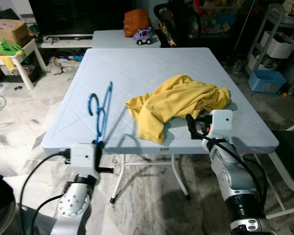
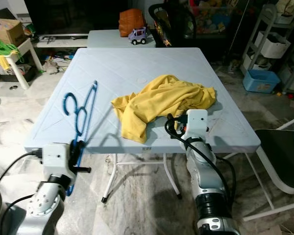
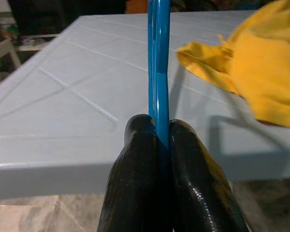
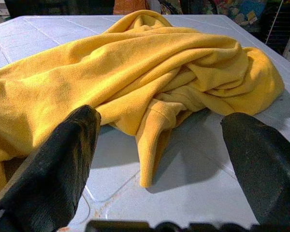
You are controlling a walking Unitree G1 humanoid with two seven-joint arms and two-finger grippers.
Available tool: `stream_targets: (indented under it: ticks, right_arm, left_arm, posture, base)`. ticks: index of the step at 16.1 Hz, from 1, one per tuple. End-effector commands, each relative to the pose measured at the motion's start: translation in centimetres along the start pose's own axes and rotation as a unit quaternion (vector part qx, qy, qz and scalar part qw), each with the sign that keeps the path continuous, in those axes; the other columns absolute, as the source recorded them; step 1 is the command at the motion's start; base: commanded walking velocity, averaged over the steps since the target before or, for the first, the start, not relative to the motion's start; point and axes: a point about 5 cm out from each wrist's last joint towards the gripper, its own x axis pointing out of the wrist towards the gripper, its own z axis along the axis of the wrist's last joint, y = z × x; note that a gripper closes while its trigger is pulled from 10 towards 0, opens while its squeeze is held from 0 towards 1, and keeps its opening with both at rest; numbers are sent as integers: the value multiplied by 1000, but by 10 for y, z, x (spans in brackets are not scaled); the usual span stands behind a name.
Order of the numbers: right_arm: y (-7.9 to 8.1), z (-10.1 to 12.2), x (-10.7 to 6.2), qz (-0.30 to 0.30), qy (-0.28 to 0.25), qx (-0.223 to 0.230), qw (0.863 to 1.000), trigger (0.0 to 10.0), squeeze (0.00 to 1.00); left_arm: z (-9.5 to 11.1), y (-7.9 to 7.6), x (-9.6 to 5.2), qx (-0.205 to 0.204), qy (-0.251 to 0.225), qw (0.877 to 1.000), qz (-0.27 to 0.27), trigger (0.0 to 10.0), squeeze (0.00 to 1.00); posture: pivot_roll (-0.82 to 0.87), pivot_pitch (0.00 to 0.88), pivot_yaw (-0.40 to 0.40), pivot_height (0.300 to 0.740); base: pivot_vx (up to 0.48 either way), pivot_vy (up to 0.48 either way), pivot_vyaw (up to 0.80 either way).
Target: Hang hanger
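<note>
Left wrist view: the left hand point(image 3: 157, 140) pinches the blue hanger point(image 1: 102, 110) at the surface's point(image 1: 137, 68) near edge. The right hand point(image 4: 159, 159) is spread before the yellow shirt point(image 1: 179, 100). The thin hanger could twist in that narrow pinch.

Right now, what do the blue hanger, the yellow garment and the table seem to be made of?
The blue hanger, clamped in the left gripper, looks like smooth, glossy plastic: thin, evenly coloured bars. The yellow garment, in front of the open right gripper, seems a soft knit fabric, probably cotton: fine weave and limp folds show. The table appears to be matte moulded plastic with grooved lines; metal is unlikely.
</note>
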Motion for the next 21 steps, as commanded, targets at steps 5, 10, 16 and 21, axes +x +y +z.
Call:
stream_targets:
  ticks: [5, 10, 16, 21]
  right_arm:
    - [9, -1, 0, 27, 4, -8, 1000, 10000, 0]
    - [16, 2, 1, 52, -11, -17, 998, 10000, 0]
    - [17, -1, 0, 67, 0, -7, 998, 10000, 0]
    - [20, -1, 0, 74, 0, -11, 997, 10000, 0]
  left_arm:
    - [4, 1, 3, 6, 2, 1000, 1, 10000, 0]
    - [2, 1, 1, 2, 7, 1000, 4, 10000, 0]
    - [0, 2, 2, 4, 12, 1000, 2, 10000, 0]
    - [0, 1, 3, 7, 10, 1000, 0, 10000, 0]
  posture:
    - [24, 0, -6, 740]
    - [28, 0, -11, 740]
    - [22, 0, -7, 740]
    - [23, 0, -6, 740]
  base:
    - [0, 0, 0]
    - [-201, 0, 0]
    - [-341, 0, 0]
    - [-346, 0, 0]
